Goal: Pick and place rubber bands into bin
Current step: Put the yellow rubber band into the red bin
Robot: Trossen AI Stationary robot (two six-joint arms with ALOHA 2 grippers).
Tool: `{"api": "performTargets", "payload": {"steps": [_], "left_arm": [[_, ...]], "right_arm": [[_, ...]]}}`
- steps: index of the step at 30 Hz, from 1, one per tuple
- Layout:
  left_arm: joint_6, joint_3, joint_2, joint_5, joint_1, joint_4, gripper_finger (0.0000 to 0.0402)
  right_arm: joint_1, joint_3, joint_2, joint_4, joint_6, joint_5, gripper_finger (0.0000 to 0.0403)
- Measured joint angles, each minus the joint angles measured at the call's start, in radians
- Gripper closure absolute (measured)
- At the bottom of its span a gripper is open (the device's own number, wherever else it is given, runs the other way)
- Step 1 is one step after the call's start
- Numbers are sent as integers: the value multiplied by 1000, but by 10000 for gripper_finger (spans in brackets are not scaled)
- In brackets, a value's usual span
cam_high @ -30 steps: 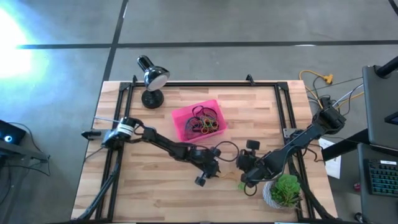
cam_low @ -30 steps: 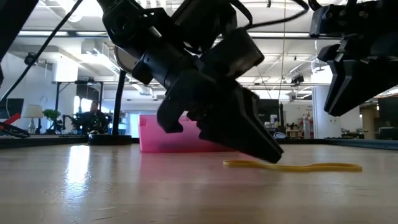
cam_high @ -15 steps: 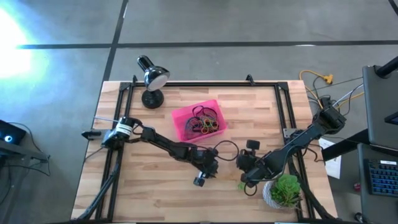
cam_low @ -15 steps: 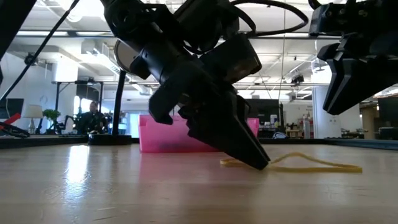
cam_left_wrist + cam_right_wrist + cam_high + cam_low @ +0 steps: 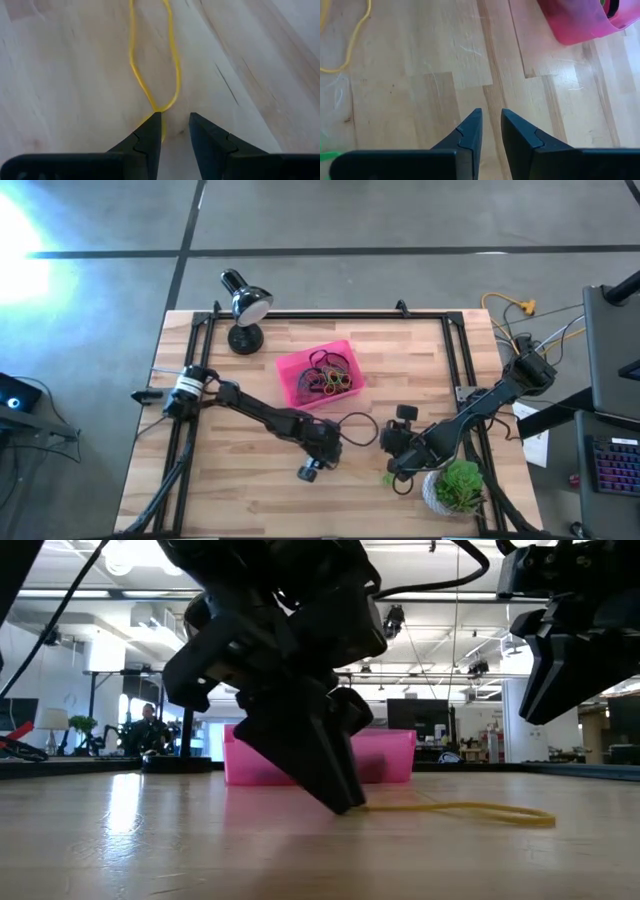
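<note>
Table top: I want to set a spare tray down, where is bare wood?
Bare wood lies between the lamp and the left arm, and right of the bin. Crowded between both end effectors and the plant pot.

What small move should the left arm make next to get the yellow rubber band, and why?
Probably close the fingers. The left gripper is down at the table with its fingers apart, and the near end of the yellow rubber band lies at one fingertip, partly between them. Closing should pinch it; then it can be lifted toward the pink bin. The right gripper waits above bare wood.
</note>
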Motion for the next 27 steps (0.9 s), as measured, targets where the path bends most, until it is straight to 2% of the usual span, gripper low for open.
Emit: {"api": "performTargets", "payload": {"steps": [7, 27], "left_arm": [[0, -8, -6, -7, 0, 2, 314], [82, -12, 3, -18, -5, 231, 314]], "right_arm": [[0, 0, 0, 1, 0, -1, 342], [0, 0, 0, 3, 0, -2, 346]]}}
